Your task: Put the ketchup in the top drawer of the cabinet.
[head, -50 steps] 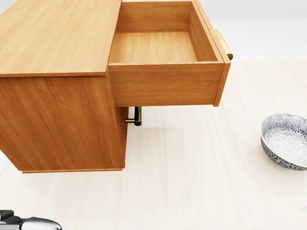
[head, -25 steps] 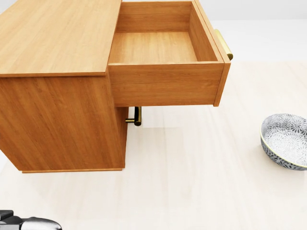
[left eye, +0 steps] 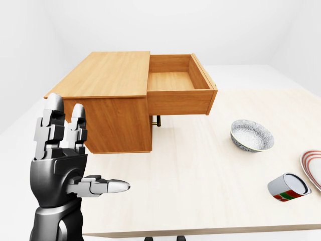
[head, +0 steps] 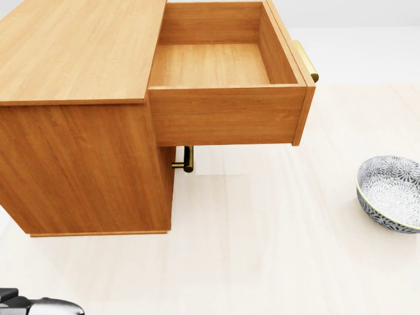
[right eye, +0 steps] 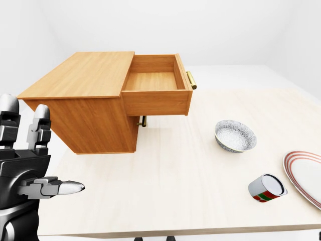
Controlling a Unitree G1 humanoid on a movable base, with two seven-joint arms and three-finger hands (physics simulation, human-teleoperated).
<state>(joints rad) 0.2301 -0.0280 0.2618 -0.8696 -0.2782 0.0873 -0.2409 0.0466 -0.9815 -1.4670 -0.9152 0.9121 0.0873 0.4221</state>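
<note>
The left hand (left eye: 62, 165) is standing upright with its fingers spread wide, gripping nothing, in front of the cabinet (left eye: 113, 100) and lower in the left-eye view. The cabinet is sitting on the table (left eye: 200, 175) with its top drawer (left eye: 178, 88) hanging open to the right, nothing showing inside. Further right of the cabinet a patterned bowl (left eye: 252, 135) is resting, then a mug (left eye: 288, 187) with red and green bands is standing upright, and a plate (left eye: 313, 168) is peeking in at the edge; no ketchup is showing that I can tell, nor the right hand.
</note>
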